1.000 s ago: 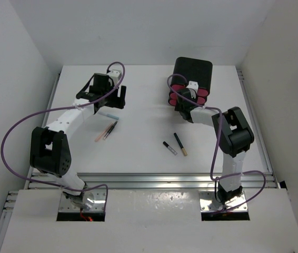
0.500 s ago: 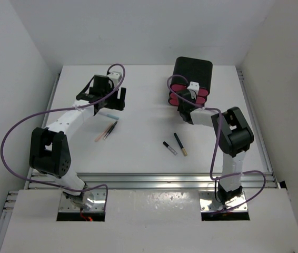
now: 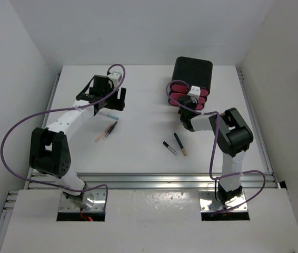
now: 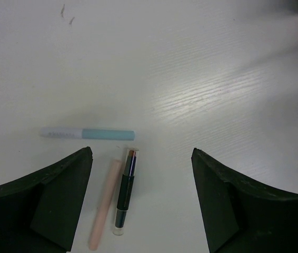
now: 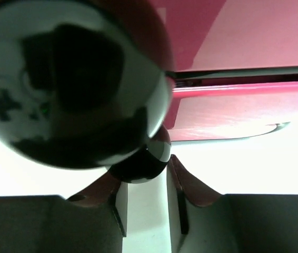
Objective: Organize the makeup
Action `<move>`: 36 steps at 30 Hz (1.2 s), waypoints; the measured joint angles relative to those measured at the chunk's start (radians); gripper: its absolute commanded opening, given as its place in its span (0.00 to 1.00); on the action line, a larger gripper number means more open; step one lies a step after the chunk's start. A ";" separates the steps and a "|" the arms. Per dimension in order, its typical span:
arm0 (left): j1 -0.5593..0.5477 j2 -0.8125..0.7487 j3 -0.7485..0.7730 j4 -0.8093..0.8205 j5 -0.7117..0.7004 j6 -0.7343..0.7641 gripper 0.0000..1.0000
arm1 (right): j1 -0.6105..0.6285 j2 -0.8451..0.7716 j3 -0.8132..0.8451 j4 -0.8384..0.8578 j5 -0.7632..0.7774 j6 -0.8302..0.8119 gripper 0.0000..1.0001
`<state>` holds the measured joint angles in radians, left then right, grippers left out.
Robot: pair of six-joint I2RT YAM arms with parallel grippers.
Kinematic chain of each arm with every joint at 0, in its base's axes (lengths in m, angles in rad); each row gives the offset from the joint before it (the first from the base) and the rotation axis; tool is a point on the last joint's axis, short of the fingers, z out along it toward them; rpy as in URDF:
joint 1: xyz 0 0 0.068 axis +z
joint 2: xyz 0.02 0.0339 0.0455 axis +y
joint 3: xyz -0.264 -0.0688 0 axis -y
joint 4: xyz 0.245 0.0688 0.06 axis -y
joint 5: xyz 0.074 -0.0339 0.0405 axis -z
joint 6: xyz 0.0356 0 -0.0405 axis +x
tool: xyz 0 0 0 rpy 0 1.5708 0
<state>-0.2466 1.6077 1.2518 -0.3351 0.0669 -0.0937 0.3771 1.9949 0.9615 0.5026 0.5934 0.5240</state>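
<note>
Toward the counter's (image 3: 138, 79) left edge, the left hand (image 4: 141, 154) hangs wide open above a pale blue stick (image 4: 88, 134), a pink stick (image 4: 102, 211) and a dark stick (image 4: 124, 192). A silver-tipped black stick (image 3: 170, 147) and a gold-tipped black stick (image 3: 180, 144) lie mid-counter, toward the near edge. Near the far right corner, the right hand (image 5: 141, 182) is pinched on a knob (image 5: 138, 161) of the black box's (image 3: 192, 71) pink drawer (image 5: 233, 110).

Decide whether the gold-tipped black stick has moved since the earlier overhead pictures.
No. The gold-tipped black stick lies where it did, equally far from the metal rail and beside the shorter stick.
</note>
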 measured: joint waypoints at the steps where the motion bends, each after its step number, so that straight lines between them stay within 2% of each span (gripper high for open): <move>1: 0.000 0.000 0.000 0.000 0.000 0.000 0.82 | 0.001 0.000 -0.001 0.002 0.001 0.000 0.09; 3: 0.000 0.000 0.000 0.000 0.000 0.000 0.82 | 0.003 -0.002 -0.010 0.014 0.001 0.003 0.09; 8: 0.000 0.000 0.000 0.001 0.000 0.003 0.82 | 0.034 -0.057 -0.094 0.040 -0.002 0.007 0.01; 12: 0.000 0.000 -0.002 0.002 0.000 0.003 0.82 | 0.079 -0.133 -0.203 0.039 0.004 0.013 0.01; 19: 0.000 -0.002 -0.027 0.010 -0.002 0.027 0.82 | 0.132 -0.245 -0.339 0.013 0.003 0.026 0.10; 23: 0.000 -0.002 -0.044 0.008 -0.005 0.070 0.83 | 0.136 -0.263 -0.349 0.002 -0.011 0.024 0.26; 27: 0.000 -0.002 -0.050 -0.011 -0.004 0.166 0.88 | 0.135 -0.274 -0.350 -0.014 -0.034 0.005 0.51; 29: 0.000 -0.002 -0.050 -0.030 -0.004 0.226 0.89 | 0.137 -0.295 -0.350 -0.033 -0.057 -0.010 0.57; 30: 0.001 -0.002 -0.051 -0.038 -0.004 0.256 0.93 | 0.140 -0.309 -0.352 -0.042 -0.071 -0.020 0.63; 32: 0.005 -0.002 -0.051 -0.051 -0.004 0.314 0.93 | 0.144 -0.359 -0.361 -0.062 -0.097 -0.035 0.70; 36: 0.048 -0.003 -0.051 -0.074 0.008 0.426 0.90 | 0.151 -0.478 -0.374 -0.123 -0.190 -0.086 0.73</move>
<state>-0.1989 1.6051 1.2011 -0.4088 0.0750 0.3325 0.5285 1.5166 0.5873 0.3794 0.4034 0.4381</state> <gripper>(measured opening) 0.920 0.715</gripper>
